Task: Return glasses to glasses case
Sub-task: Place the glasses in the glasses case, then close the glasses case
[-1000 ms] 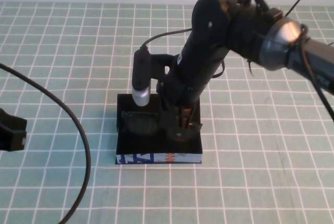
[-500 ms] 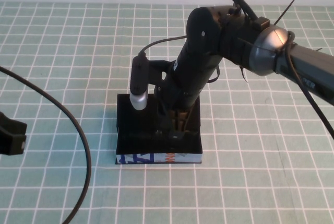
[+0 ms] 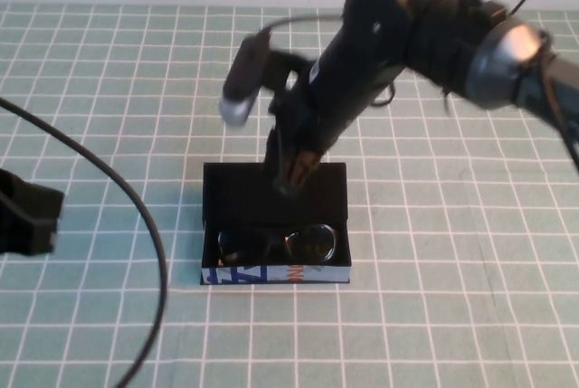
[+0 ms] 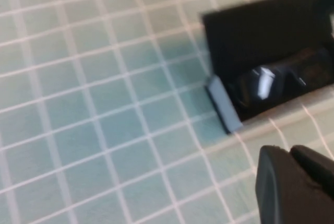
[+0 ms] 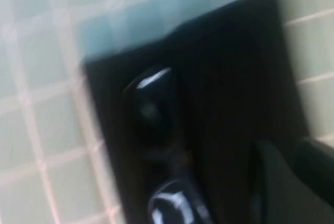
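The glasses [image 3: 280,245] lie inside the open glasses case [image 3: 276,273], in its front part behind the blue-and-white edge. My right gripper [image 3: 288,178] hangs above the back part of the case, clear of the glasses, slightly open and empty. In the right wrist view the glasses [image 5: 151,109] lie in the black case [image 5: 235,78] beside my gripper [image 5: 295,151]. My left gripper [image 3: 32,221] is parked at the table's left edge, shut and empty. The left wrist view shows that gripper [image 4: 291,153], the case [image 4: 261,31] and the glasses [image 4: 266,80].
A black cable [image 3: 136,216] curves across the green checked mat [image 3: 452,316] on the left. The right arm [image 3: 362,53] and its wrist camera [image 3: 244,80] reach over the mat behind the case.
My right gripper has let go of the glasses and risen back and up out of the case. The glasses now rest in the case's front part. The left arm has barely moved.
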You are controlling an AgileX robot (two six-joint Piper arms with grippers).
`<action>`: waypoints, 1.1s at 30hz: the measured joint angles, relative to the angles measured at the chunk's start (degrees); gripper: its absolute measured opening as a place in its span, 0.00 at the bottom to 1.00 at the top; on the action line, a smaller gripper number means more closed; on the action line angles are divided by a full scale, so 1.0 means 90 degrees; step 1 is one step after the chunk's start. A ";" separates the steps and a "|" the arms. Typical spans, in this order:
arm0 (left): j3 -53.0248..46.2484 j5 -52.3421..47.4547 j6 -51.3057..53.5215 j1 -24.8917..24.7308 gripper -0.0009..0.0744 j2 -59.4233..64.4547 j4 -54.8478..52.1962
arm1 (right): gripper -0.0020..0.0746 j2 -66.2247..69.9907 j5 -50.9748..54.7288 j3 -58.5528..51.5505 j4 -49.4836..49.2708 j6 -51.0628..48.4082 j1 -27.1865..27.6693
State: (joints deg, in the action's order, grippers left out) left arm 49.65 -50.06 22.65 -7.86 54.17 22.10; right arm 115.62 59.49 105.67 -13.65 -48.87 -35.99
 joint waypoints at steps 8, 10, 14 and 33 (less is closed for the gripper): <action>-0.0160 0.0270 0.1189 -0.0560 0.01 0.0512 0.0788 | 0.05 -0.0248 -0.0257 0.0283 -0.0821 0.2137 0.0820; -0.0175 0.0601 0.1134 -0.0940 0.01 0.0565 0.0706 | 0.03 -0.0235 -0.0257 0.0283 -0.1298 0.2232 0.1069; -0.0340 0.1239 0.1044 -0.1814 0.01 0.0825 0.0599 | 0.01 -0.0209 -0.0289 0.0283 -0.1904 0.2265 0.1454; -0.1030 0.4247 0.0412 -0.3419 0.01 0.3720 0.0813 | 0.01 0.0918 -0.1096 0.0283 -0.2257 0.1630 0.1533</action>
State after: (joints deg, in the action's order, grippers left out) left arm 40.38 -11.84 26.36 -38.63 87.65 29.41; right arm 123.88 49.62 108.21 -33.96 -34.20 -22.19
